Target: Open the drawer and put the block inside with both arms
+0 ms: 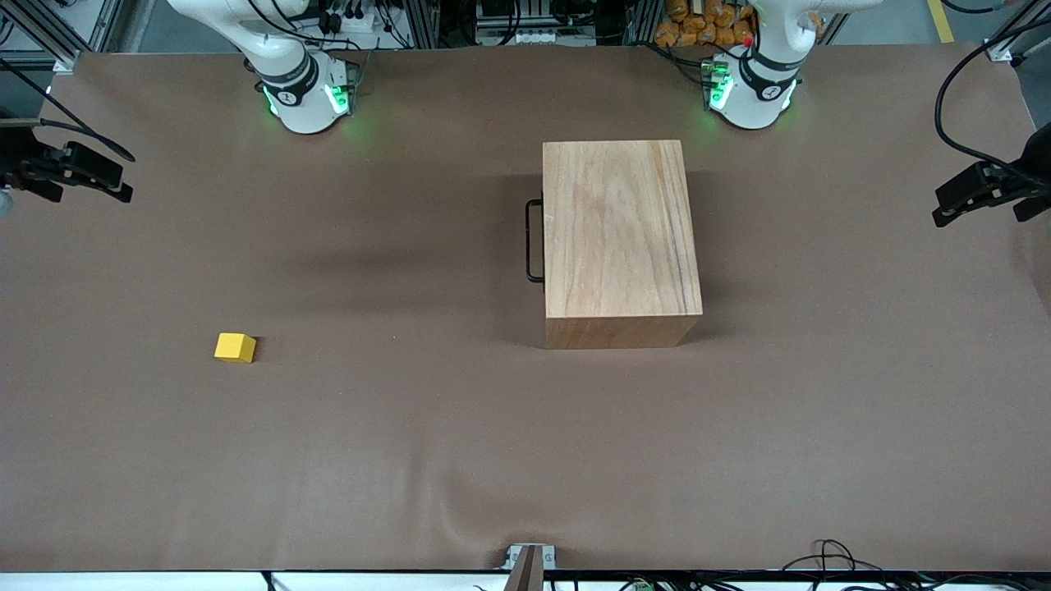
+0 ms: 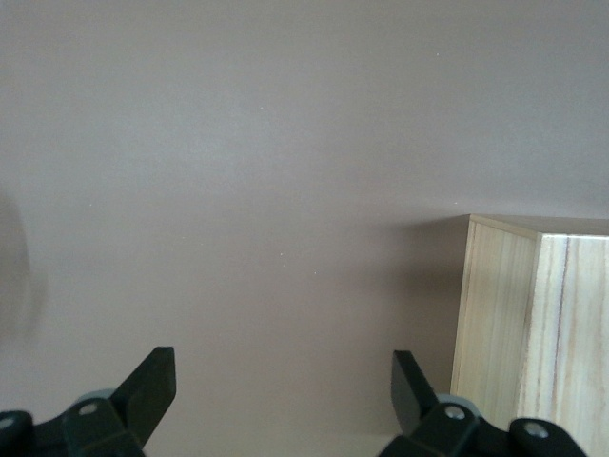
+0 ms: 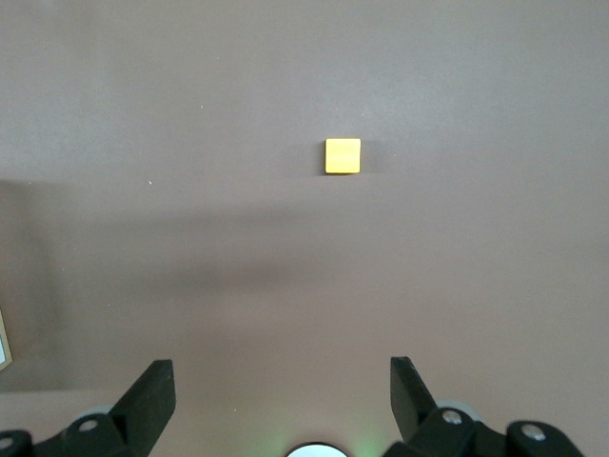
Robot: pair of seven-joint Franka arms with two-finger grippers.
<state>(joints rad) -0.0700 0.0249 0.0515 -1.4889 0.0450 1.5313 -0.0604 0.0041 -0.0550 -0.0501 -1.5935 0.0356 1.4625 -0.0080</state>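
Nothing is started: the drawer (image 1: 543, 240) sits shut in the wooden cabinet (image 1: 617, 230), its black handle (image 1: 532, 240) facing the right arm's end of the table (image 1: 410, 460). The block (image 1: 235, 347) lies well apart from it, nearer the front camera. The left hand (image 2: 284, 400) hangs high beside the cabinet, fingers apart and empty; the right hand (image 3: 283, 400) hovers high over bare table, likewise spread. Probably the handle comes first: straddle the thin wire squarely and pull straight out, so the cabinet does not skid.
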